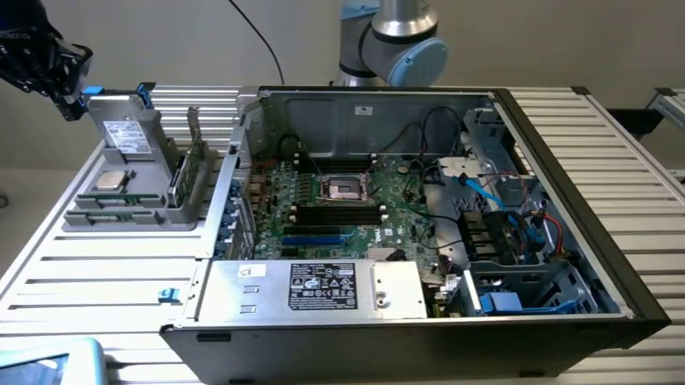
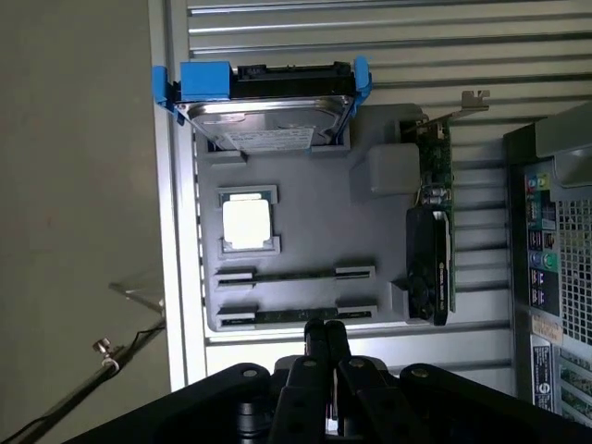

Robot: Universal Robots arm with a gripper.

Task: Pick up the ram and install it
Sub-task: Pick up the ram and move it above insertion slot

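Note:
Two rams, thin green sticks, lie side by side in the slots of a grey holder (image 2: pixel 305 199); one ram (image 2: pixel 296 275) lies closer to the silver processor chip (image 2: pixel 247 223), the other ram (image 2: pixel 294 314) closer to my fingertips. In the exterior view the rams (image 1: pixel 107 215) sit at the holder's near end. My gripper (image 2: pixel 325 335) hovers above the holder's edge, shut with nothing between the fingers. In the exterior view my gripper (image 1: pixel 66 96) hangs high at the far left, left of the drive. The black motherboard slots (image 1: pixel 340 214) lie in the open computer case.
A grey drive (image 2: pixel 268 125) in blue brackets stands at one end of the holder, and a graphics card (image 2: pixel 430 250) stands on edge along its side. The open computer case (image 1: pixel 428 216) holds the motherboard, cables and a power supply (image 1: pixel 321 287).

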